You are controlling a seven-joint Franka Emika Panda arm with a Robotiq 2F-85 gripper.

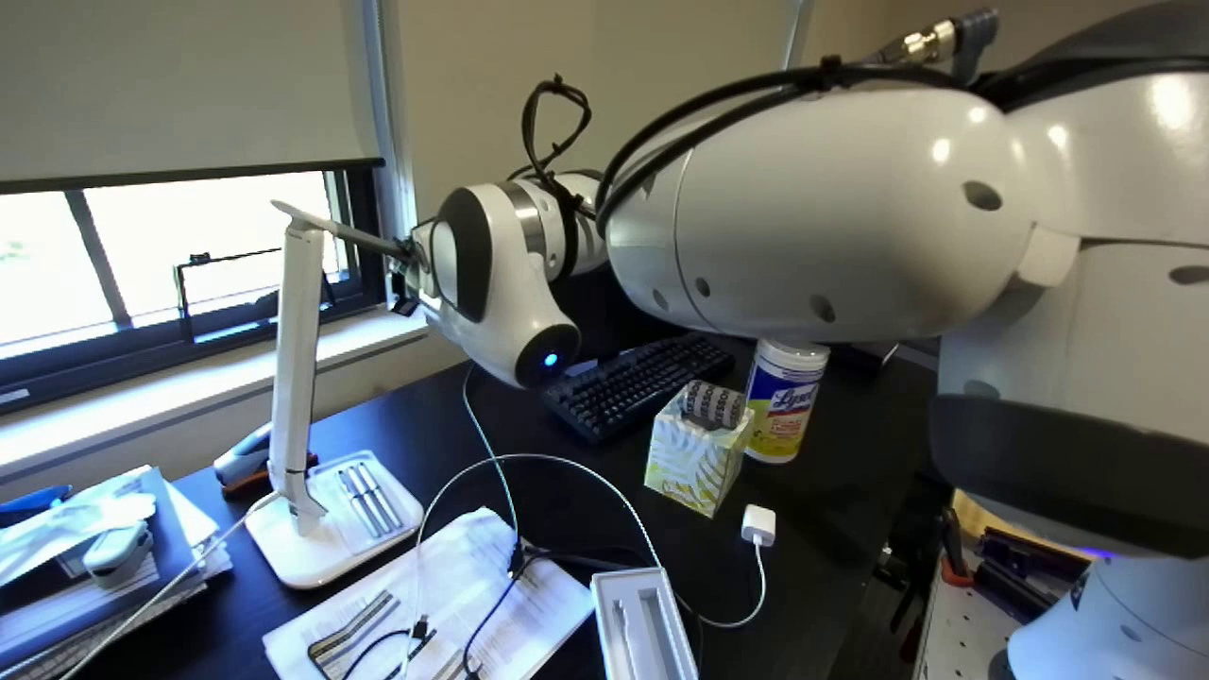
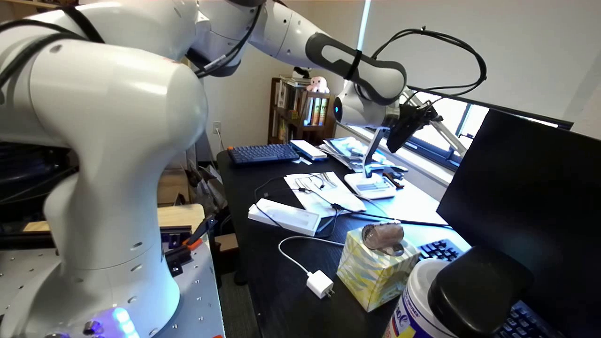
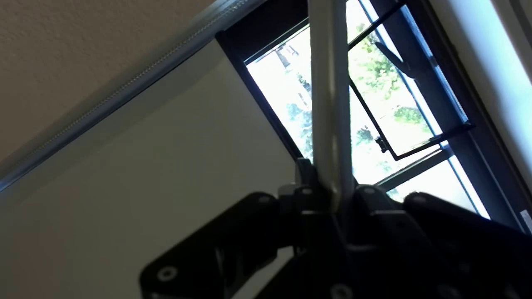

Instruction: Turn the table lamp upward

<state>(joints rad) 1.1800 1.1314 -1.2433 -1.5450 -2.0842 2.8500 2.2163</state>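
The white table lamp [image 1: 297, 359] stands on the desk with its flat base down and its post upright. It also shows in an exterior view [image 2: 372, 150], where the arm hides the post's top. Its long bar head runs from the post's top to my gripper [image 1: 406, 269], sloping slightly down toward it. In an exterior view the head [image 2: 448, 134] passes by the black gripper [image 2: 418, 122] and sticks out beyond it. In the wrist view the silver bar head [image 3: 330, 91] stands between the two fingers [image 3: 332, 187], which are closed around it. The exact finger contact is dark.
A window with a sill [image 1: 378, 331] is behind the lamp. A dark monitor [image 2: 521, 197], keyboard [image 1: 642, 382], tissue box [image 1: 699, 449] and wipes canister [image 1: 784, 401] stand on the desk. Papers [image 1: 491, 576], a white box [image 1: 642, 623] and loose cables lie near the lamp base.
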